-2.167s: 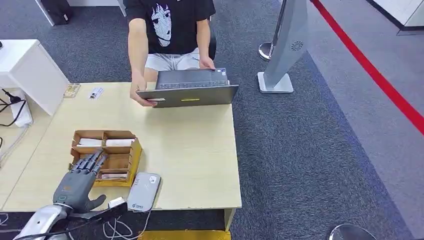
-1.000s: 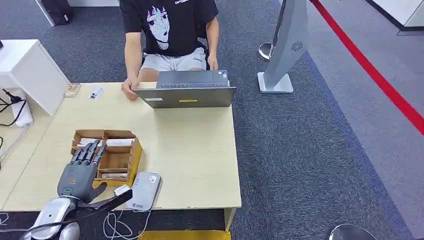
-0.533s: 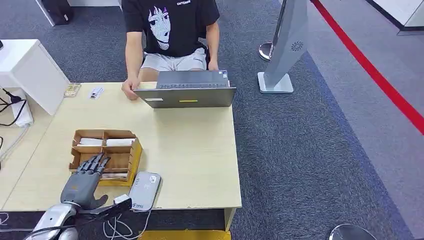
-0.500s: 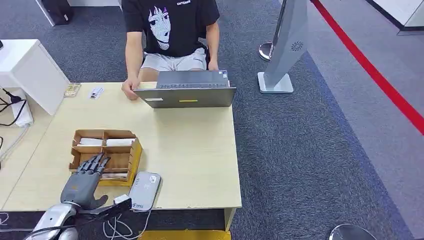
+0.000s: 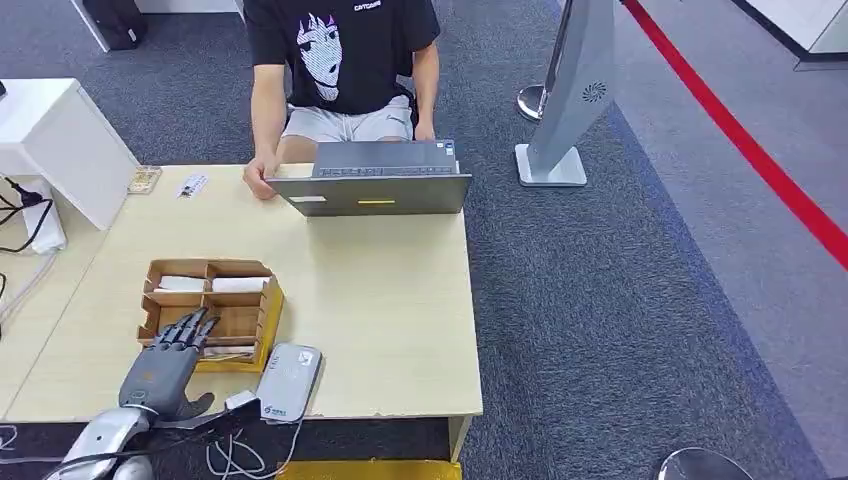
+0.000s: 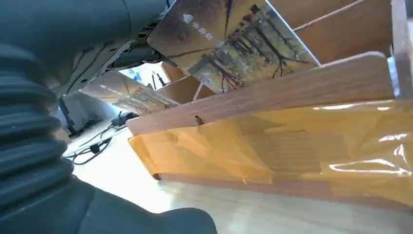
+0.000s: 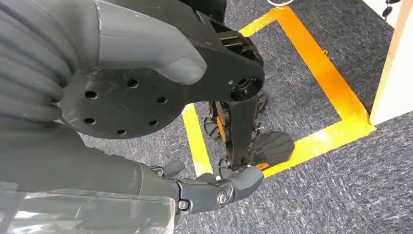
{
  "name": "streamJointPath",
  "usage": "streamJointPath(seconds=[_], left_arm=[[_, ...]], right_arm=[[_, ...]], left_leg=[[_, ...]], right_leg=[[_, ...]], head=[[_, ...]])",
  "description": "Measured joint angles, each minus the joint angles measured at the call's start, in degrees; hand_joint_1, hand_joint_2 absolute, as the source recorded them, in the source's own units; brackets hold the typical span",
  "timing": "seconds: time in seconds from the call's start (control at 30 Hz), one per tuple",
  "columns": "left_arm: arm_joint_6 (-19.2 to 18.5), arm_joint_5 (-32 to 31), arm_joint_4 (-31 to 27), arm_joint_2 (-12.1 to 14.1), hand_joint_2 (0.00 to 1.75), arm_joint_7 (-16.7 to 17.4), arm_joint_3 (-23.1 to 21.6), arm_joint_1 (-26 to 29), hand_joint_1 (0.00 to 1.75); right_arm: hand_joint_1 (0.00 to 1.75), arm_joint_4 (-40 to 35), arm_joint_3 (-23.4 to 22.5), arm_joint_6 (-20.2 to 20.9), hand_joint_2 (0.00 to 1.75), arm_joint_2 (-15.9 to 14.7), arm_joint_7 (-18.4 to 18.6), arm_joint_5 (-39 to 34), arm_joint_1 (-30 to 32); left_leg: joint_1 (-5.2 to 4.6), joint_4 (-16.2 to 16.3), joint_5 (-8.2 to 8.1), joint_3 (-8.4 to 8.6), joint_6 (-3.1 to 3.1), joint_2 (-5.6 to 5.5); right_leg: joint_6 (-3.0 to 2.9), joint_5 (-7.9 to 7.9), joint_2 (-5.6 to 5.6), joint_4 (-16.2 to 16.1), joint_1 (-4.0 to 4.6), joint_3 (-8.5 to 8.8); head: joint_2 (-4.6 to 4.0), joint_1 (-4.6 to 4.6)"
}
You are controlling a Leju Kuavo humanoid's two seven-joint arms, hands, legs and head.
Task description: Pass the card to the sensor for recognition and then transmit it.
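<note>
Wooden card box [image 5: 212,310] near the front left corner of the tabletop [image 5: 370,300] now has my left hand [image 5: 163,363] lower over its nearest compartment than half a second ago, fingers stretched forward and apart. A picture card [image 6: 234,41] stands in that compartment right at my fingers; whether I grip it yet I cannot tell. My right hand [image 7: 214,192] hangs by the floor, fingers apart and empty. Grey sensor [image 5: 288,382] waits beside the box, so I judge the pick-up unfinished.

left hand [image 5: 160,372] over wooden box [image 5: 243,312] | reader [image 5: 287,382] beside | person at laptop [image 5: 372,188]
</note>
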Motion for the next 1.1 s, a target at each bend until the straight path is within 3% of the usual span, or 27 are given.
streamJointPath(seconds=[0.17, 1.1], left_arm=[[3.7, -0.2, -0.9, -1.1, 1.75, 0.0, -0.2, -0.3, 0.0], [4.4, -2.0, -1.4, -2.5, 1.75, -1.2, -0.4, -0.3, 0.0]], right_arm=[[0.0, -0.1, -0.5, 0.6, 1.75, 0.0, 0.0, 1.1, 0.0], [0.0, -0.1, -1.2, 1.3, 1.75, 0.1, -0.3, 3.9, 0.0]], left_leg=[[0.0, 0.0, 0.0, -0.01, 0.0, 0.0], [0.0, 0.0, 0.0, -0.01, 0.0, 0.01]], right_leg=[[0.0, 0.01, 0.0, 0.0, 0.0, 0.0], [-0.06, 0.05, 0.01, 0.0, 0.0, -0.02]], head=[[0.0, 0.02], [0.0, 0.02]])
